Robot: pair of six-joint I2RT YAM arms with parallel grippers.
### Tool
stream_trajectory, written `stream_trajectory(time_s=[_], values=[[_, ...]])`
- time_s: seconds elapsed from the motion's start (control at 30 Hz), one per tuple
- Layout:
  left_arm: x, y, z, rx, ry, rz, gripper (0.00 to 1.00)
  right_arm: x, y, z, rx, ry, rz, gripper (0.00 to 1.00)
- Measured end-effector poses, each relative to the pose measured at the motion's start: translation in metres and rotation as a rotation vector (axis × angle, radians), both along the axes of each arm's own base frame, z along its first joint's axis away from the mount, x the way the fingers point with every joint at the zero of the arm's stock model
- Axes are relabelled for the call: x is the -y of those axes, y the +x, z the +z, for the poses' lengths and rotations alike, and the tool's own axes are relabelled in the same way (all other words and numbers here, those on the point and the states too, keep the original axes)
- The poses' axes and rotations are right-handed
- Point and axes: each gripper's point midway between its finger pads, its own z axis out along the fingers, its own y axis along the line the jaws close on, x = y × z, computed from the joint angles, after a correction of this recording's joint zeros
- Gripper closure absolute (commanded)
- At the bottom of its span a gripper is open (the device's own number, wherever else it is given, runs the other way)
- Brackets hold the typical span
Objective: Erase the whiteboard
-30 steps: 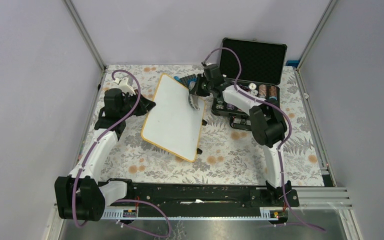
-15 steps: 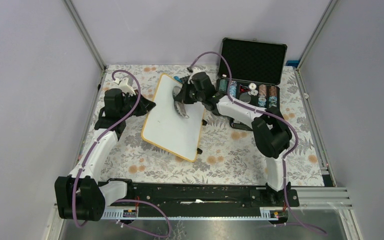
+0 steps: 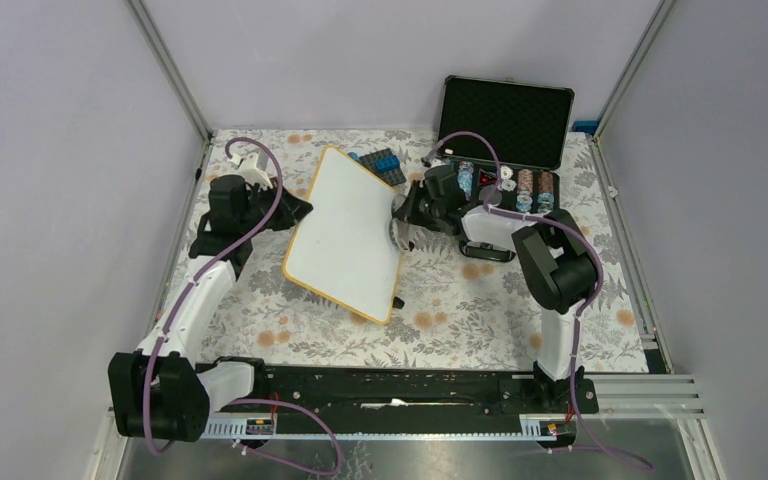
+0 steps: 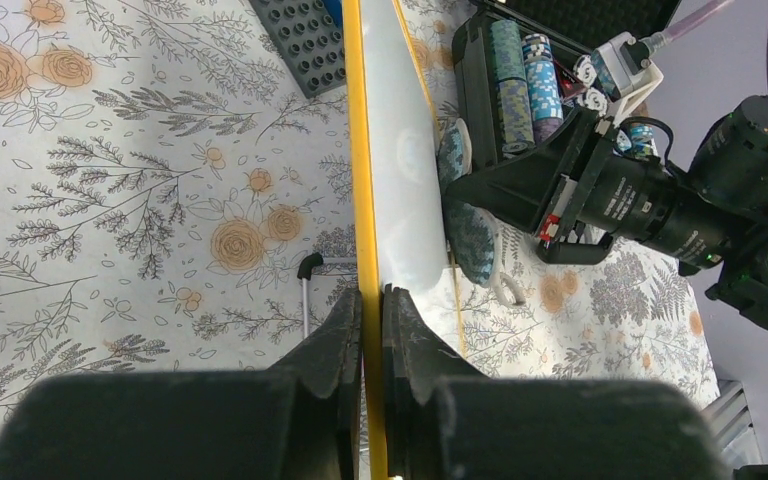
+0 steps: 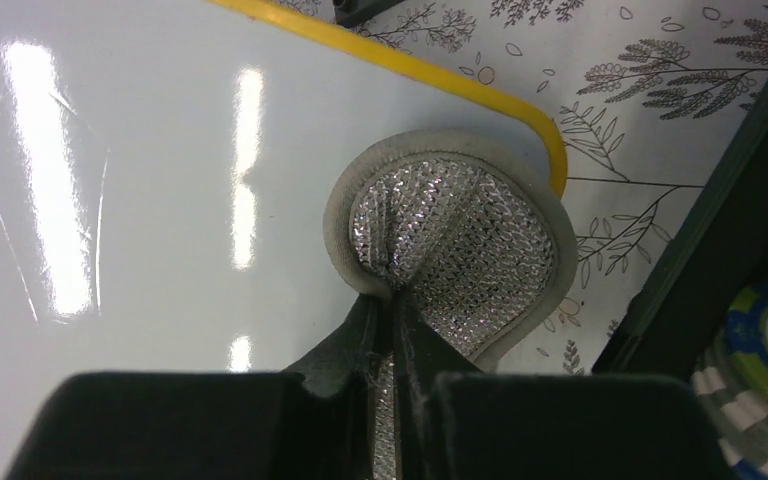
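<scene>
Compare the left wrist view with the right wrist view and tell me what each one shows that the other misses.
Only the left wrist view: the left gripper shut on the whiteboard's yellow rim, a grey studded plate, and the right arm from outside. Only the right wrist view: the right gripper pinching the wiping pad's silver mesh. Both: the board's glossy white face, free of writing where visible, pad, flowered tablecloth.
</scene>
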Motion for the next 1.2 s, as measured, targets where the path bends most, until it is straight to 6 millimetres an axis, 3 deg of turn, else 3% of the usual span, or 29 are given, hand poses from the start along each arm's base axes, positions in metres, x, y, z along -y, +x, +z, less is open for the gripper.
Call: stream_trajectory(time_s=[0.13,0.37,0.5,0.73,0.93,1.2], values=[[0.002,0.000,0.004,-0.005,0.019,-0.008,1.00,-0.014,-0.014,0.008,0.037,-0.068,0.009,1.00],[0.001,-0.004,0.003,-0.023,0.033,-0.013,1.00,-0.075,-0.074,0.055,0.135,-0.101,0.142,1.00],[0.000,-0.010,0.001,-0.034,0.047,-0.017,1.00,-0.097,-0.101,0.072,0.165,-0.062,0.206,1.00],[-0.003,-0.019,-0.001,-0.033,0.091,-0.022,1.00,-0.093,-0.117,0.063,0.198,0.067,0.170,1.00],[-0.006,-0.022,-0.003,-0.006,0.113,-0.013,1.00,-0.076,-0.136,0.044,0.174,0.181,0.122,1.00],[-0.003,-0.023,-0.001,0.010,0.126,-0.019,1.00,-0.066,-0.145,0.036,0.156,0.164,0.109,1.00]])
